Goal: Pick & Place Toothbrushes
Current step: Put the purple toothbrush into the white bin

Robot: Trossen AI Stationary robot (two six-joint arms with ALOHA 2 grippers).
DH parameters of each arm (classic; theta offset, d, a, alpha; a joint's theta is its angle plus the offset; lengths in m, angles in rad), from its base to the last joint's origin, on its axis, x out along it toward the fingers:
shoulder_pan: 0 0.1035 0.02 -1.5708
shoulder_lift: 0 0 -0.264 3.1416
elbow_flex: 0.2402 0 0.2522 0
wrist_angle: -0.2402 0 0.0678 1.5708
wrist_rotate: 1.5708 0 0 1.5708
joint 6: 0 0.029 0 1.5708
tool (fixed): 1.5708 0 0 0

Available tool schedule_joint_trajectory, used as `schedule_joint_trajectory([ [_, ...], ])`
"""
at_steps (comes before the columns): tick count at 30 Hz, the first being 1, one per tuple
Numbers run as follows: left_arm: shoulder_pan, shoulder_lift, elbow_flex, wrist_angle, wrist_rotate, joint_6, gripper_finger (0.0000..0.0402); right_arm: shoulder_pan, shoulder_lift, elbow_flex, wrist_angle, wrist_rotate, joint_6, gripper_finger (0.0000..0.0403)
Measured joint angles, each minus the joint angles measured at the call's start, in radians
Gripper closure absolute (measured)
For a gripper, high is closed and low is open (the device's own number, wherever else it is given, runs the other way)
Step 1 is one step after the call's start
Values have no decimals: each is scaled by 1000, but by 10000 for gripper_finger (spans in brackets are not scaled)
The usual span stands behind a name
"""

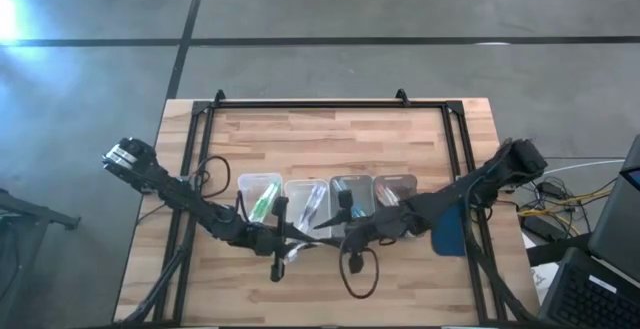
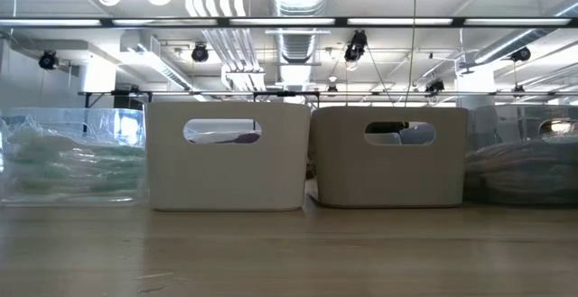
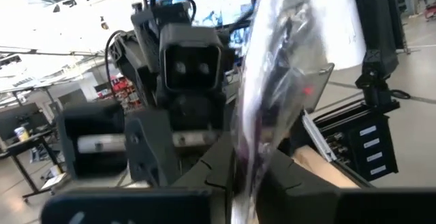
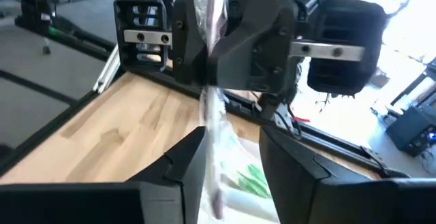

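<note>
item: one wrapped toothbrush, clear sleeve with a dark handle and a reddish fleck, held upright between my two pincers at the near-middle of the bench. left pincer: fingers drawn close together and pinching the lower end of the wrapper, so the piece hangs steady and stays off the wood. right pincer: fingers standing apart on either side of the same sleeve, not pressing it that i can see; i judge this a handover, one pincer gripping while the other frees or re-seats its hold, which is why the two face each other so closely. in the high view both arms meet just in front of the trays. stock: four clear rectangular trays in a row across the middle of the bench, each showing its own colour of brushes, green in the leftmost, blue in the third; sorting by colour seems the reason for the row. a green-accented wrapped brush lies below my right pincer. low view: two pale handled bins and clear bags on either side of them, neither pincer in view there. destination tray for the held piece: cannot tell yet.
</note>
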Motion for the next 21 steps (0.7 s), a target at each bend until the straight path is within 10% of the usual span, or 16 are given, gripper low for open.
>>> schedule_joint_trajectory([
  [21, 20, 0, 35, -61, -287, -21, 382, -30, -602, 0, -1017, 396, 363, 252],
])
